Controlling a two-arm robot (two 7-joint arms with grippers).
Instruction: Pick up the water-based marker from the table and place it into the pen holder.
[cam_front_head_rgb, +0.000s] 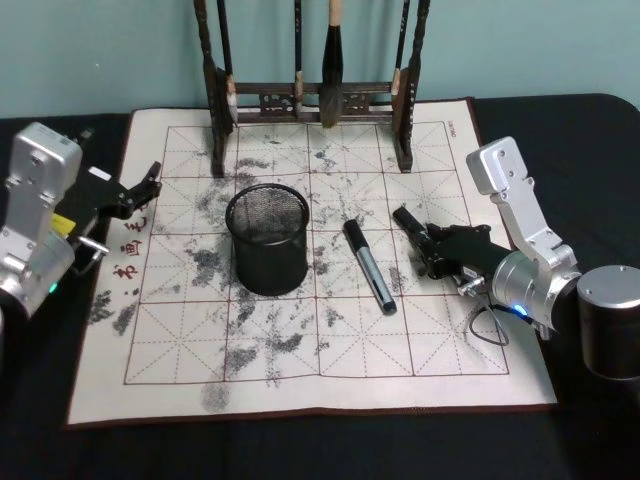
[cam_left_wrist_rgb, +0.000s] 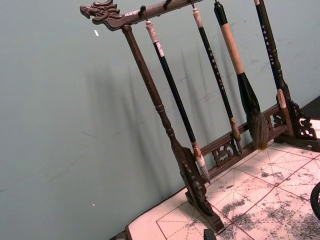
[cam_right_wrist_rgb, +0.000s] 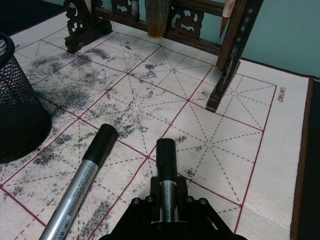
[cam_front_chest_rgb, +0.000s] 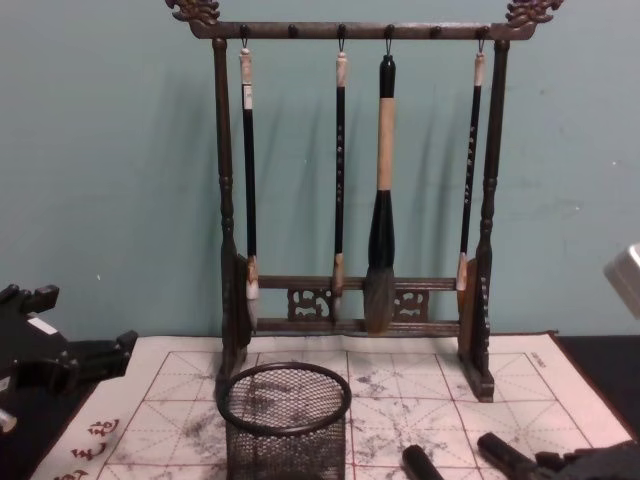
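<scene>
Head view: marker (cam_front_head_rgb: 369, 266) lies between pen holder (cam_front_head_rgb: 268, 268) and right end effector (cam_front_head_rgb: 409, 223).

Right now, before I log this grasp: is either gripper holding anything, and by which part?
The right gripper appears shut on a marker, gripping its silver barrel, black cap forward. The left gripper holds nothing; a second marker lies on the mat.

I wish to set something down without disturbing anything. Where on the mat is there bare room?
Bare: the front rows of the mat, nearer the robot than the pen holder and the marker; also the strip between the pen holder and the left pincer. Crowded: between the marker and the right pincer, and under the brush rack.
</scene>
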